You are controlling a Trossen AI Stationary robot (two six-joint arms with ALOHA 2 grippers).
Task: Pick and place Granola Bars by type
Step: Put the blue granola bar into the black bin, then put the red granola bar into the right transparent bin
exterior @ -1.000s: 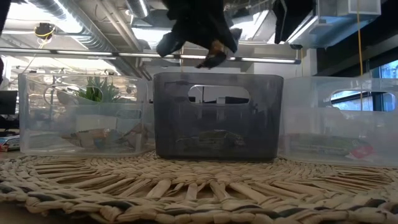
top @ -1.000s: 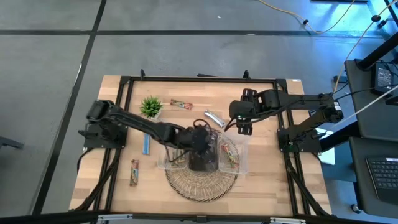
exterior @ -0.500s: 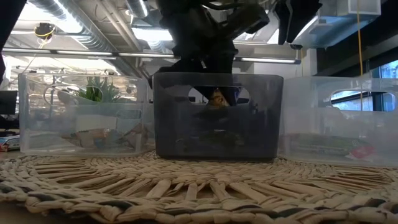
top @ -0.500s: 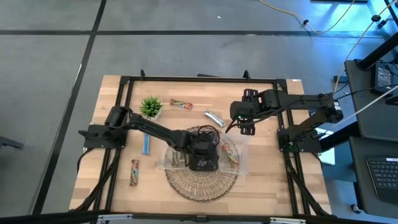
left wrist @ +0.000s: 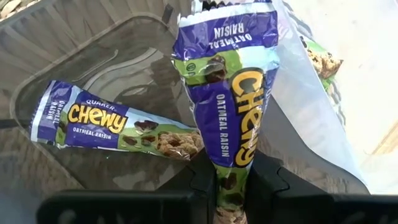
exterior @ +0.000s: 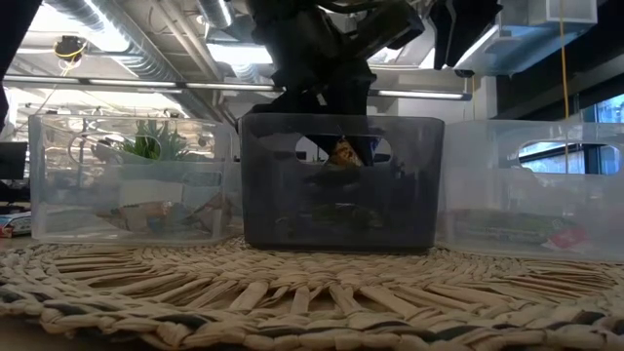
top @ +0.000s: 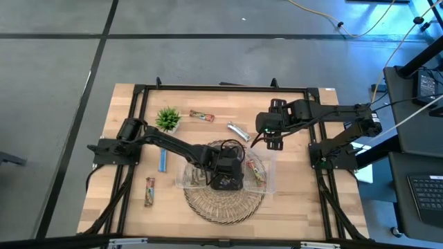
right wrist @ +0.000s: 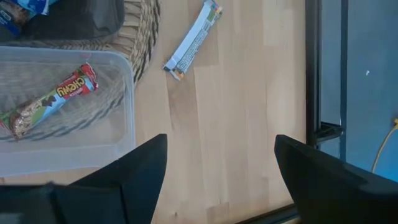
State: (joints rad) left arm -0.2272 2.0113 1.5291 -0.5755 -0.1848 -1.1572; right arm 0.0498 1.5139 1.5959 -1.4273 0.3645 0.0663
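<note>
Fingers of the left gripper (left wrist: 229, 180) are clamped on a purple granola bar (left wrist: 229, 93), which stands nearly upright inside the dark bin (top: 228, 169) at the middle of the tabletop (top: 208, 104); in the low view the bar's lower end (exterior: 342, 153) shows through the bin's handle cut-out. A second purple bar (left wrist: 118, 124) lies flat on the bin floor, at about 9 o'clock from the held one and not touching it. The dark bin sits on a woven mat (top: 221, 204), flanked by a clear bin at 9 o'clock (exterior: 132, 175) holding tan-wrapped bars and a clear bin at 3 o'clock (right wrist: 121, 93) holding a red-wrapped bar (right wrist: 46, 102). The right gripper (top: 272, 138) hovers over the tabletop at about 2 o'clock from the dark bin, its fingers (right wrist: 317, 180) spread wide with nothing between them. Loose on the tabletop are a silver bar (top: 238, 130) at 12 o'clock from the bins, a red-brown bar (top: 201, 116) at 11 o'clock beside a small green plant (top: 168, 118), a blue bar (top: 163, 160) at 9 o'clock, and a tan bar (top: 149, 191) at 8 o'clock.
</note>
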